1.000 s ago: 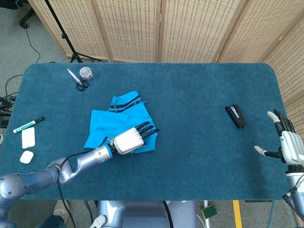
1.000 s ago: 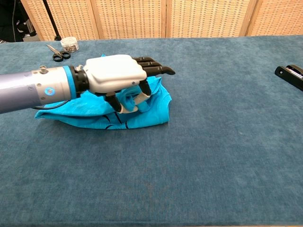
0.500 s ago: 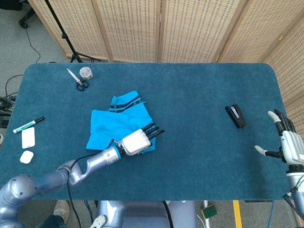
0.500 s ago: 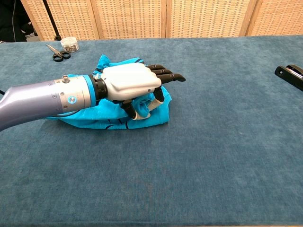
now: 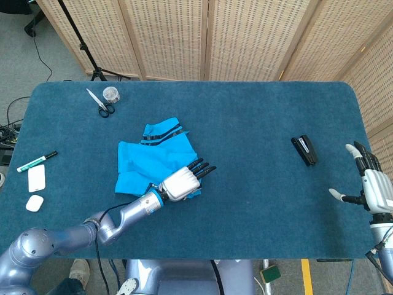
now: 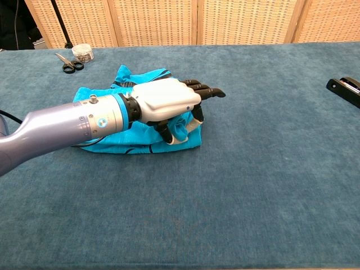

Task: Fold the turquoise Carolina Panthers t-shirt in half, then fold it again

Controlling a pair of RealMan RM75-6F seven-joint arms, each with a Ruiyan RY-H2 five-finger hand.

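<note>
Although the shirt (image 5: 156,163) already lies as a small, roughly square bundle left of the table's (image 5: 258,123) middle, its edges look rumpled rather than crisp, so I judge the two folds to be largely made but not yet tidied. One striped sleeve or hem sticks out at the far edge in the head view. The left hand (image 5: 182,182) sits low over the near right corner of the shirt; in the chest view (image 6: 169,101) its thumb and a lower finger seem to pinch a fold of cloth beneath the palm while the dark fingers (image 6: 205,90) reach straight out past the edge. The right hand (image 5: 371,184) hangs at the table's right edge, well apart from the shirt, fingers spread and holding nothing.

What seems left is to lay that corner flat, let go, and perhaps smooth the stack. Scissors (image 5: 101,104), a small jar (image 5: 111,93), a marker (image 5: 35,161) and a black stapler (image 5: 304,150) lie well apart from the work.
</note>
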